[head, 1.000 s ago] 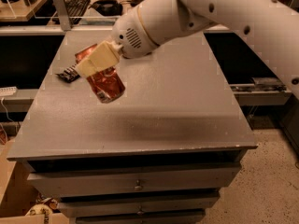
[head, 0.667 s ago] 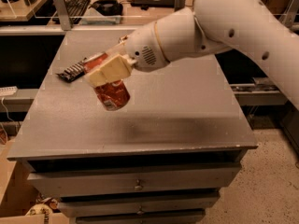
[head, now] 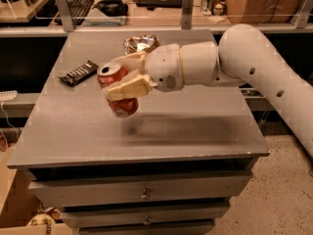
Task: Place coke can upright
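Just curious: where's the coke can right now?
In the camera view, left of centre, the gripper holds the coke can over the cabinet top, right of the candy bar.

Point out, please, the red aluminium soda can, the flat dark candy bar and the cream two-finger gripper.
red aluminium soda can (head: 124, 106): camera view, lower body.
flat dark candy bar (head: 78, 73): camera view, its middle.
cream two-finger gripper (head: 108, 80): camera view, between fingertips clamping the can above the table (head: 63, 141).

Grey drawer cabinet (head: 186, 136) on speckled floor (head: 276, 195), seemingly a wooden desk (head: 122, 21) behind.
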`<act>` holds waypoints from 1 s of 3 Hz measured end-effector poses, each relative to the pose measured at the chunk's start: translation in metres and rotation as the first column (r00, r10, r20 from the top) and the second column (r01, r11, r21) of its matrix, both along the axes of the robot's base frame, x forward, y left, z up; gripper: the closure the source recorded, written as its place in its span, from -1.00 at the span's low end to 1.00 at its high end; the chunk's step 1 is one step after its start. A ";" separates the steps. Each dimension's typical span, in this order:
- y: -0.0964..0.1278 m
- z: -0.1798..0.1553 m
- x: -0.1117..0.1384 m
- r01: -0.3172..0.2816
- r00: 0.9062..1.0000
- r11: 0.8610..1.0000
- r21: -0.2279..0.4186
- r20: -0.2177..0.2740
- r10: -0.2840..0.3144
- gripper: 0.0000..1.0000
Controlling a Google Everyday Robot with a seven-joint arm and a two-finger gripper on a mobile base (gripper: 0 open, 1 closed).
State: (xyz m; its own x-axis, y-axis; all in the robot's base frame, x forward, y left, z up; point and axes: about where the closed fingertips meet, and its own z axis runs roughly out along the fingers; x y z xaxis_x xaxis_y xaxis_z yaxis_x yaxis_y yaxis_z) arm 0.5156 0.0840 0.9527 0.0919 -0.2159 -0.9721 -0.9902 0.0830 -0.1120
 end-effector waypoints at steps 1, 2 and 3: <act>0.000 -0.008 0.002 -0.056 0.988 0.997 0.050 0.144 0.049 1.00; -0.002 -0.026 0.004 -0.079 0.982 0.995 0.060 0.177 0.067 0.65; -0.007 -0.039 0.008 -0.073 0.985 0.995 0.061 0.162 0.063 0.19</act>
